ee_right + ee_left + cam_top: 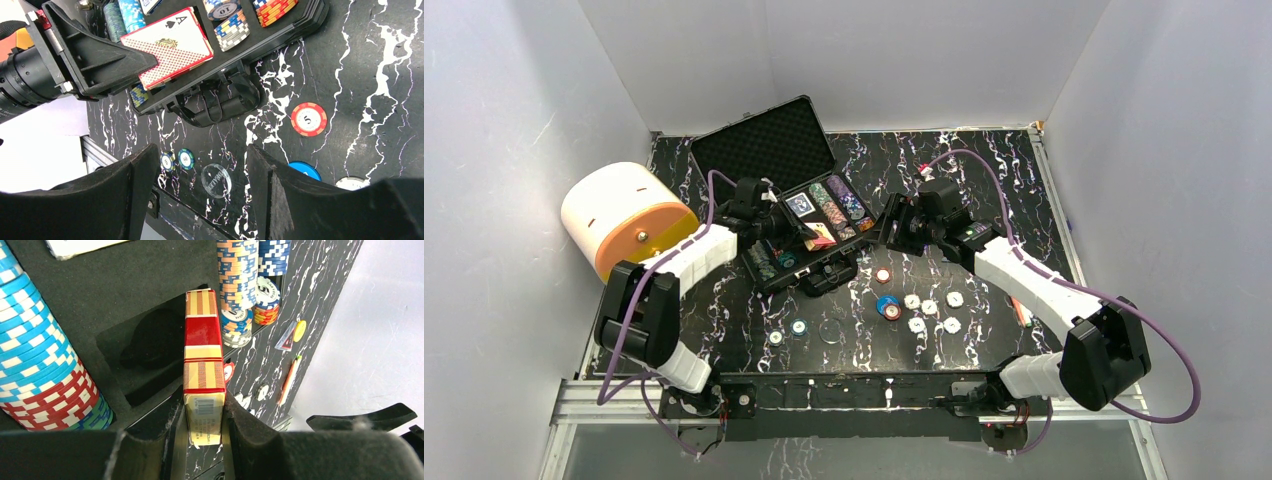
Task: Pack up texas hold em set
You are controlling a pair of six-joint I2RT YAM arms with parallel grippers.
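Observation:
The black case (764,150) lies open at the table's middle, with chip stacks (839,200) in its foam slots. My left gripper (807,234) is shut on the red-and-gold card deck (202,355), holding it edge-on over the case's empty card slot (150,350). The deck also shows in the right wrist view (172,45), tilted over the case's front. My right gripper (879,236) is open and empty just right of the case, above the bare table (202,165). Loose chips lie in front: a red one (309,119), a blue one (887,307), several white ones (929,306).
A clear dealer button (216,180) and two small chips (179,160) lie near the front rail. The case handle (217,102) sticks out at the front. A big white-and-orange cylinder (624,220) stands at the left. A yellow button (299,330) and a thin pen (289,380) lie at the right.

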